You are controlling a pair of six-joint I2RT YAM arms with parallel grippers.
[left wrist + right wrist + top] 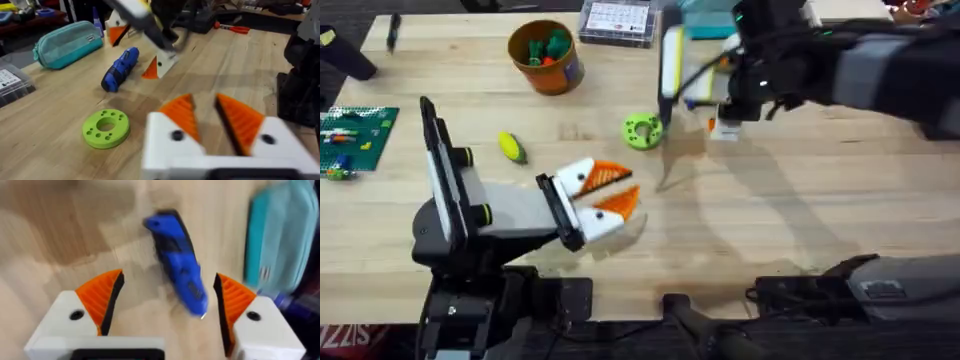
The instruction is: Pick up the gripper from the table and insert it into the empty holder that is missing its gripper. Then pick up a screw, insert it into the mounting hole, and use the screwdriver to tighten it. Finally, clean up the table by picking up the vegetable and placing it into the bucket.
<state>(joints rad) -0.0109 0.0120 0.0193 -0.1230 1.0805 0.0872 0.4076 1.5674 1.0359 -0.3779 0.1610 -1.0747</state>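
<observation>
The blue screwdriver [181, 272] lies flat on the table, and my right gripper [169, 282] hangs open over it with an orange pad on each side, not touching. From the left wrist view the screwdriver [120, 70] lies beyond the green ring disc, with one right finger [161, 64] beside it. My right gripper [720, 122] has reached to the table's far middle. My left gripper [625, 188] rests open and empty near the centre, its orange pads [182, 114] apart. The yellow vegetable [511, 147] lies left of centre. The orange bucket [546, 57] stands at the back. The loose gripper and the holder are out of view.
A green ring disc [642, 130] lies between the two grippers. A teal pouch [67, 42] sits behind the screwdriver, and a clear parts box [615, 20] stands at the far edge. A green brick plate [355, 135] lies at the left edge.
</observation>
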